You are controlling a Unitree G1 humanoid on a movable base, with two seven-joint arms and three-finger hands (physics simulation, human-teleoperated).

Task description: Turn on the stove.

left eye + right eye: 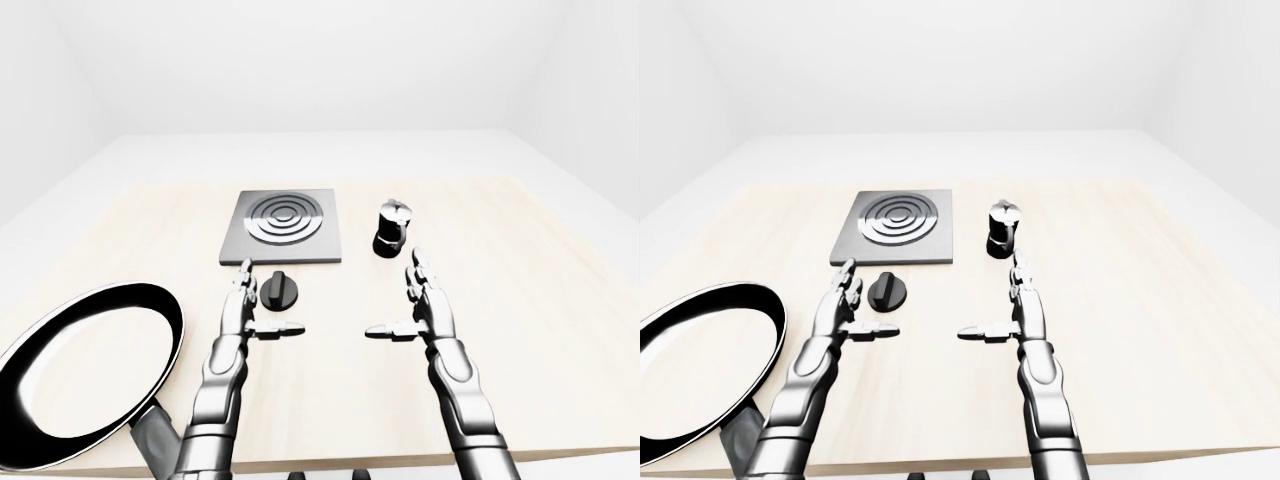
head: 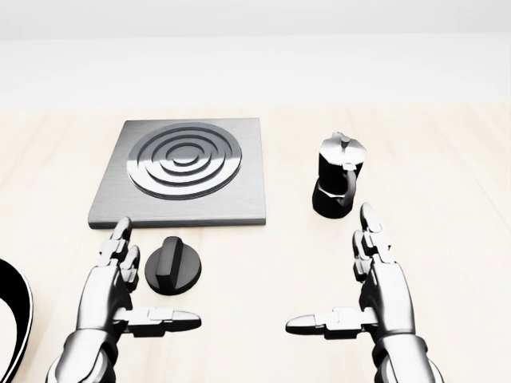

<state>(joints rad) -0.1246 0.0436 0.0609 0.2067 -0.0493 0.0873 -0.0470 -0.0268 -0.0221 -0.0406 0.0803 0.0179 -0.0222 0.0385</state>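
White walls and floor surround a pale wooden table (image 1: 520, 330) that fills most of each view. Black frying pan (image 1: 85, 370) sits at the table's lower left in the left-eye view, its handle reaching close to the left wrist. Square grey stove plate (image 2: 184, 171) with concentric rings lies near the centre; just below its lower edge is the round black stove knob (image 2: 174, 266), a ridge across its top. Black moka pot (image 2: 338, 175) stands upright to the right of the plate, apart from it.

Left hand (image 2: 108, 291) is spread wide, fingers straight, thumb pointing right, holding nothing; it rests just left of the knob, close but seemingly not touching. Right hand (image 2: 383, 287) is likewise spread wide and empty, below the moka pot.

Step in hand: reach for the knob, likely with the left hand since it's nearest. Doing it well probably means shifting right to centre over the knob, closing fingers across the ridge, then twisting about its axis without pushing sideways.
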